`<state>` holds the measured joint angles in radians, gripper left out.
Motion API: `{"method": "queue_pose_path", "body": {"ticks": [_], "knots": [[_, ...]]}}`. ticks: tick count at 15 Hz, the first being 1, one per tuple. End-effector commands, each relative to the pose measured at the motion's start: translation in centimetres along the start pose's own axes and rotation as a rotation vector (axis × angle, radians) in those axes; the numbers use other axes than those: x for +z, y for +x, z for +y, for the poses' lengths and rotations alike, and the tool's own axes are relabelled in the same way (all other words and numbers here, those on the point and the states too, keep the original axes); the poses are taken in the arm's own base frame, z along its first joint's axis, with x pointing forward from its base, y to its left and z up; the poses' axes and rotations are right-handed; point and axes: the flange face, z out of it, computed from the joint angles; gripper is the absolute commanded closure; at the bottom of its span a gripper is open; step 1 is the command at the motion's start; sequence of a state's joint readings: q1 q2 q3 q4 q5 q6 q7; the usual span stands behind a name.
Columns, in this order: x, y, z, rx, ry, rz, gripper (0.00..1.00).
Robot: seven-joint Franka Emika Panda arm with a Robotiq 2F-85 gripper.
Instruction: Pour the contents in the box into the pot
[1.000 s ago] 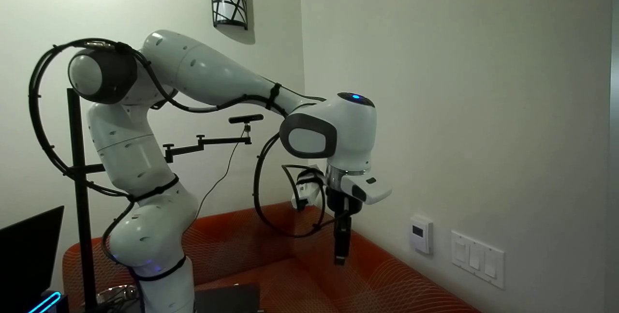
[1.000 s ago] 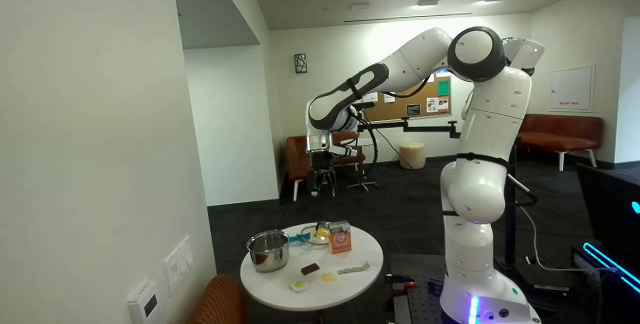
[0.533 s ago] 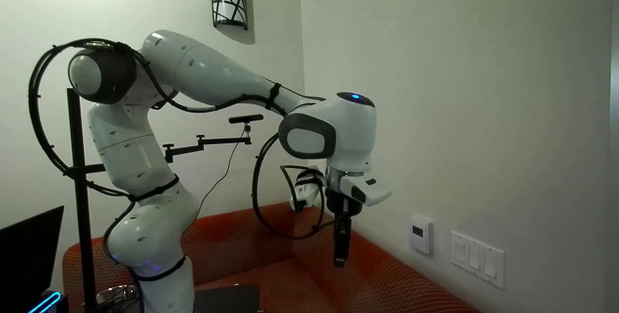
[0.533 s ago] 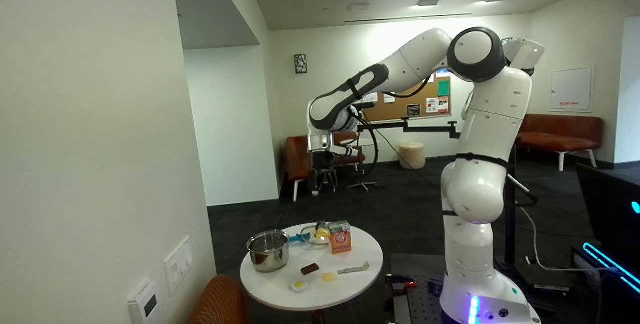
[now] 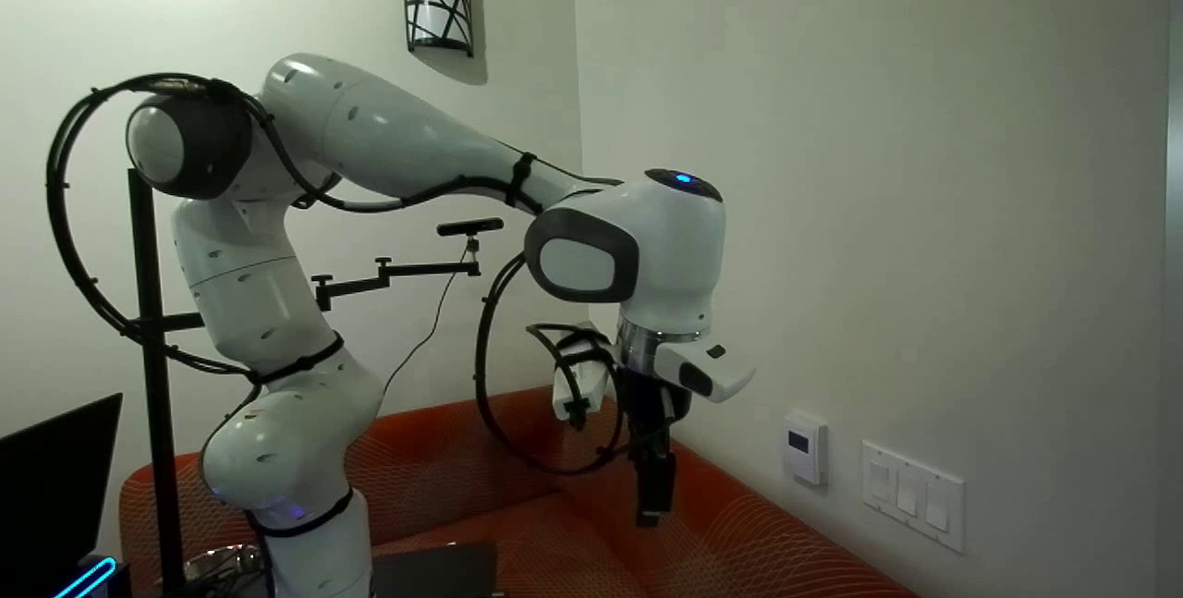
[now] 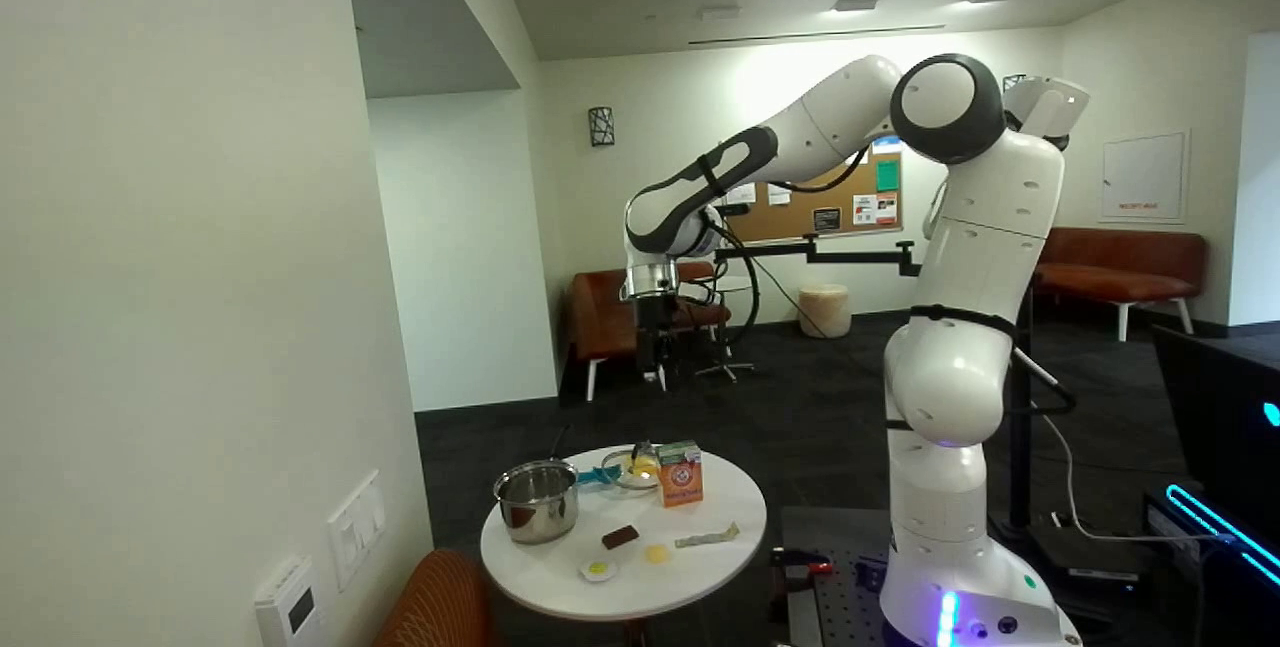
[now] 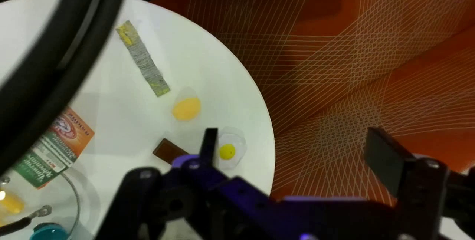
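In an exterior view, the white arm (image 5: 407, 136) reaches out and its gripper (image 5: 652, 518) points down, against an orange sofa (image 5: 453, 455); a thermostat (image 5: 806, 450) and a plate of 3 light switches (image 5: 908, 493) are on the wall (image 5: 887, 210) to the right. In an exterior view, the box (image 6: 681, 477), orange with a green upper part, stands upright on a round white table (image 6: 735, 512), lower than the gripper and well apart from it. The steel pot (image 6: 545, 519) stands to its left, near the table's edge; between them are a teal thing (image 6: 600, 475) and a clear round dish or lid (image 6: 625, 485), seen just beside the box. Nearer the camera lie a brown block (image 6: 620, 536), a fried-egg piece (image 6: 598, 572), a yellow piece (image 6: 656, 554) and a grey strip (image 6: 706, 536). In the wrist view, the gripper's 2 fingers (image 7: 209, 145) stand wide apart, with the table's edge and the sofa showing through the gap. The gripper itself hides part of the brown block, and blurred black cables (image 7: 48, 73) cover part of the box.
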<state>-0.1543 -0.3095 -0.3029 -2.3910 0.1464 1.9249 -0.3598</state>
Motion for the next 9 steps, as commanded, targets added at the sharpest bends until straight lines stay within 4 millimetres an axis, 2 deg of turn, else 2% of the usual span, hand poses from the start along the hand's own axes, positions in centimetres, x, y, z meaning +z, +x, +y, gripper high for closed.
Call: {"method": "queue_pose_path", "body": {"ticks": [1,5,9], "knots": [[-2.1,0.2,3.1,-0.125,-0.007,-0.05,0.0],[-3.5,0.1,6.4,-0.259,-0.042,-0.106,0.0],[-3.9,0.4,8.4,-0.415,-0.074,-0.183,0.0]]}}
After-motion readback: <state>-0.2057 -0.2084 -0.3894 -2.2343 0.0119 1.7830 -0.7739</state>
